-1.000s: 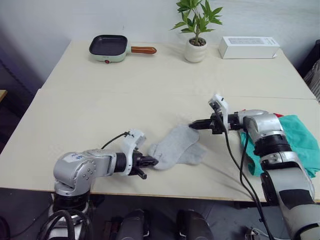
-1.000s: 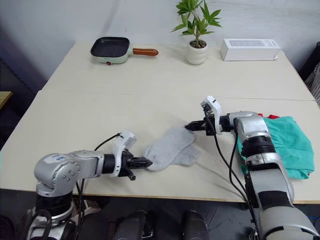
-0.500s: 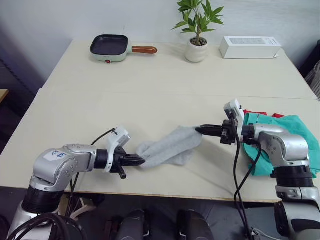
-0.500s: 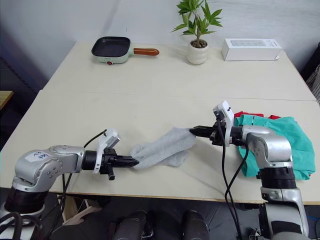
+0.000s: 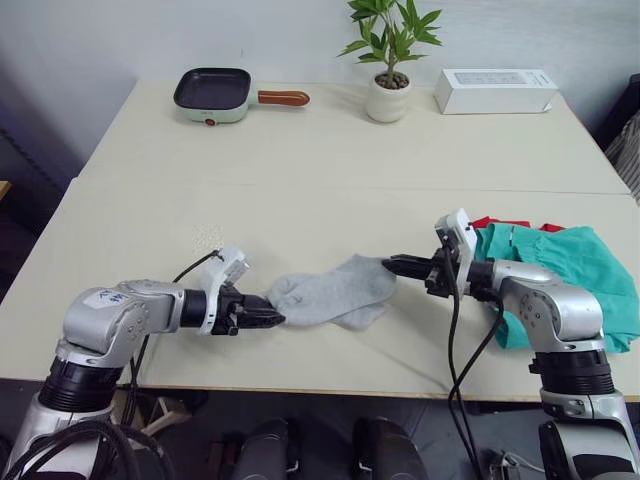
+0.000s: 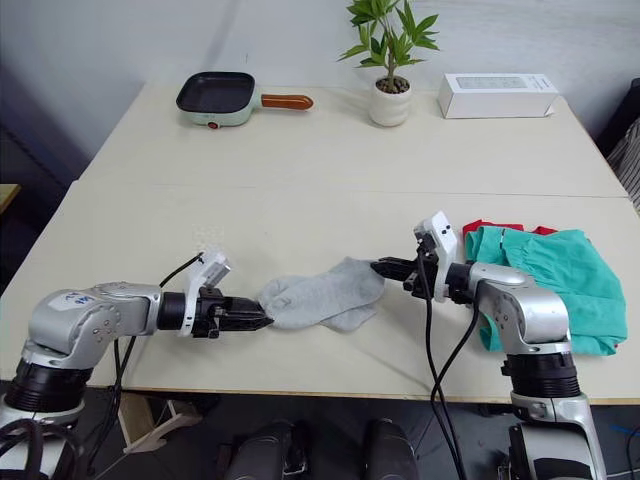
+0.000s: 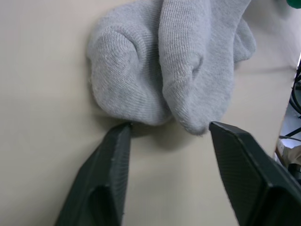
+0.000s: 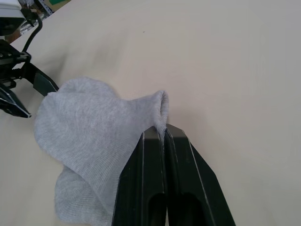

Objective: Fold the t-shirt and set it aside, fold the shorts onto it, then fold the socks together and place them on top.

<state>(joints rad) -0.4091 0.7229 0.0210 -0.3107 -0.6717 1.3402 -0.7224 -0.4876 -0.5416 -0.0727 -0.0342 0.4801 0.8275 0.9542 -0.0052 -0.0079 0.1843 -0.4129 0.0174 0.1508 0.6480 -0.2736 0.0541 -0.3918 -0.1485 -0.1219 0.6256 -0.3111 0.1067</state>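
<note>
Socks [image 5: 330, 293] lie near the front edge of the table [image 5: 300, 160], between your two grippers, one partly over the other. They are soft knit, very light and limp, so I judge they will sag and slide on the smooth top if you pull from one end only; take them at the edges, cuff on one side and toes on the other, and pinch both layers together. Your right gripper [image 8: 163, 133] is closed narrow on the cuff edge of the upper sock. Your left gripper [image 7: 167, 129] stands wide apart, its tips just beside the toe ends and holding nothing. The shorts [image 5: 570, 270] lie at the right side of the table, on the t-shirt [image 5: 500, 222], of which you see only a small red strip; how well it is folded you cannot tell. Your right arm also covers the near part of the shorts. Whether the right fingers [image 8: 150, 155] hold one sock or both is hard to make out.
</note>
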